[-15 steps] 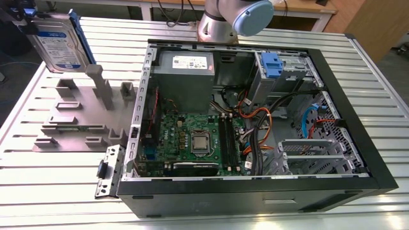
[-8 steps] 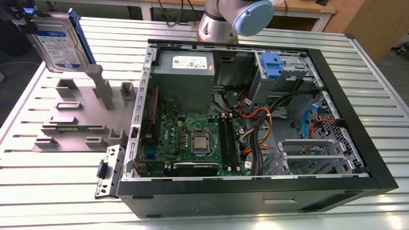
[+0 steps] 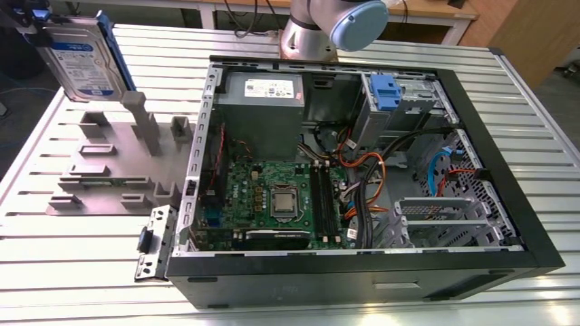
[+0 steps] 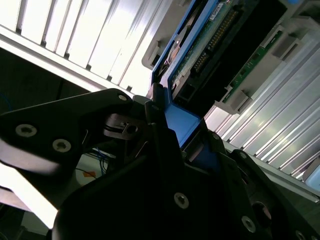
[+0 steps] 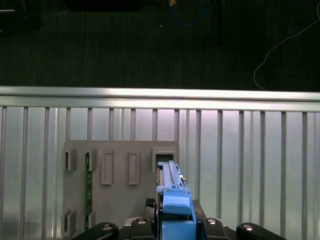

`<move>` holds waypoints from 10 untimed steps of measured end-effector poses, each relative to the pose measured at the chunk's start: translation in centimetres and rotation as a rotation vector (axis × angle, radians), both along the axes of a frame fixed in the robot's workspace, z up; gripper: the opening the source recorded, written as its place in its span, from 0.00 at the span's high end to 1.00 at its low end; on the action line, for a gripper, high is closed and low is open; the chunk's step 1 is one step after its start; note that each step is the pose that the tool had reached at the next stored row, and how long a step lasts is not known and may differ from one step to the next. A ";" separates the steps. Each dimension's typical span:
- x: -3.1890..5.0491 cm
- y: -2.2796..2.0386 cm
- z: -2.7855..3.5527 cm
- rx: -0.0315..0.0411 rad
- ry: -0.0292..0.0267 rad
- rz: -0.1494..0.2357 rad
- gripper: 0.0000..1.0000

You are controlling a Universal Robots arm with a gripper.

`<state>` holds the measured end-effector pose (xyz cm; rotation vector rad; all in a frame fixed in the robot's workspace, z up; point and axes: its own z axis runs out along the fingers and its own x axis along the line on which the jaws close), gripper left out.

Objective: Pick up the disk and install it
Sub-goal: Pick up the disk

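Pointing downward, the end effector (image 5: 176, 226) clamps the disk (image 3: 86, 58).

Robotics lab or workshop, judging by the slatted aluminium worktable (image 3: 91, 272) carrying an opened computer tower (image 3: 363, 273) and a grey slotted fixture (image 3: 100, 178), wooden benches (image 3: 426, 8) behind, cables (image 5: 187, 17) on dark floor (image 5: 100, 50).

I see disk (image 3: 84, 60): silver drive, white-and-blue label, blue carrier frame. Stands on edge, bit tilted, at exterior view's far left, outside computer case (image 3: 363, 269). Blue carrier end clamped in tool (image 4: 176, 134).
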<state>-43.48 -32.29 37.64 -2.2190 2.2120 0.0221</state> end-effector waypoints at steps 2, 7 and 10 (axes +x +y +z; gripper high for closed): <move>0.00 0.00 0.06 0.0000 0.0000 0.000 0.64; 0.00 0.00 0.20 0.0000 -0.0001 0.000 0.64; 0.00 0.00 0.27 0.0000 0.0000 0.000 0.64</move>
